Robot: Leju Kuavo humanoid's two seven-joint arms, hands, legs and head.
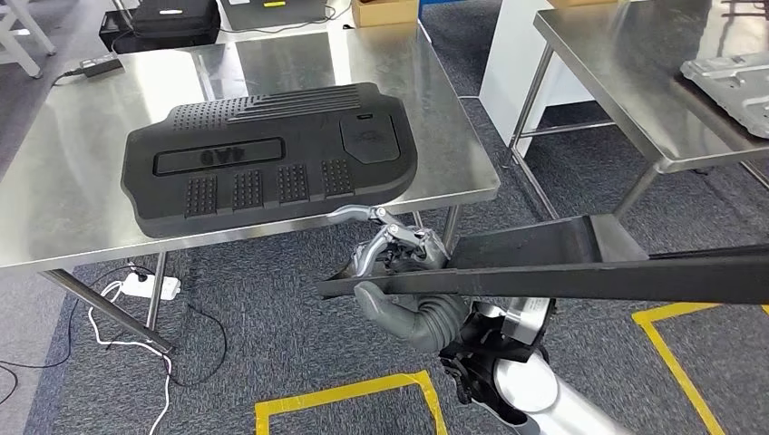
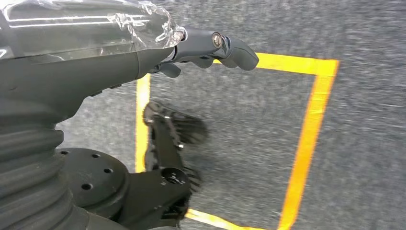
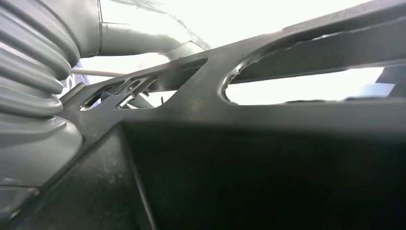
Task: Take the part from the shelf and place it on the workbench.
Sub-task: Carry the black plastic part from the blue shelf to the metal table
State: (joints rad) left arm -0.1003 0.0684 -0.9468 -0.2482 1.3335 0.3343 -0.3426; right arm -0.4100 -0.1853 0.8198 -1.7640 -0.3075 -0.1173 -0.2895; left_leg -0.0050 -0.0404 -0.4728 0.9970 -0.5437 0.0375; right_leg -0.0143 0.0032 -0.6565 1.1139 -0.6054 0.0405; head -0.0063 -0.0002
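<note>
Black plastic part: a long, flat black part (image 1: 580, 272) runs across the lower right of the head view, from the middle of the frame out past the right edge.
Right hand: the right hand (image 1: 399, 258) grips the part's left end, silvery fingers (image 1: 399, 237) curled over the top edge and the grey thumb beneath it.
Left hand: the left hand (image 2: 210, 48) hangs over grey carpet and yellow floor tape (image 2: 306, 143); it holds nothing, fingers loosely extended.
Key relation: the steel counter (image 1: 73, 172) lies up and to the left of the right hand, its front edge just beyond the fingers; the part's long axis runs roughly parallel to that edge, trailing off to the right.
Counter load: a ribbed black cover (image 1: 272, 154) already fills the counter's middle.
Nearer arm: the right, judging by reach.
Writing: raised characters sit in the cover's recessed panel, not readable from here.
</note>
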